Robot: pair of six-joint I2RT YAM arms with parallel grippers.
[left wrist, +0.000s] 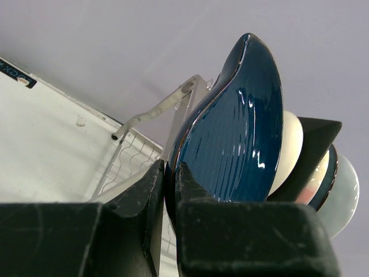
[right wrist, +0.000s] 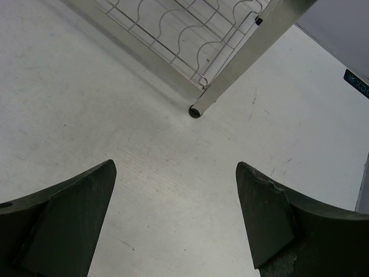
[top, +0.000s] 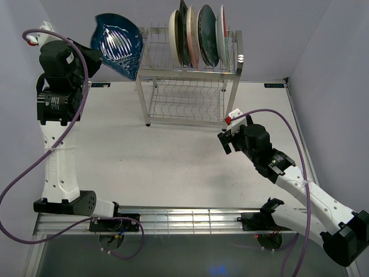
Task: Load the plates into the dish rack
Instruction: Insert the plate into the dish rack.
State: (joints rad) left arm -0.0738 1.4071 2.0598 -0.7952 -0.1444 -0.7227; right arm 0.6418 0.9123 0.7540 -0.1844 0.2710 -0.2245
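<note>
A dark blue plate (top: 118,43) (left wrist: 242,133) hangs in the air just left of the dish rack's (top: 190,75) upper tier, tilted, with my left gripper (top: 93,56) (left wrist: 171,167) shut on its rim. Several plates stand on edge in the upper tier: a cream one (top: 174,36) (left wrist: 292,141), a dark square one (left wrist: 317,144), a pink-and-cream one (top: 192,36), a dark teal one (top: 207,34) and a red-rimmed one (top: 222,32). My right gripper (top: 228,137) (right wrist: 176,167) is open and empty, low over the table by the rack's front right leg (right wrist: 196,109).
The rack's lower shelf (top: 187,103) holds nothing. Its top rail (left wrist: 155,109) runs close to the blue plate's edge. White table (top: 144,167) spreads in front of the rack. Grey walls close in behind and at both sides.
</note>
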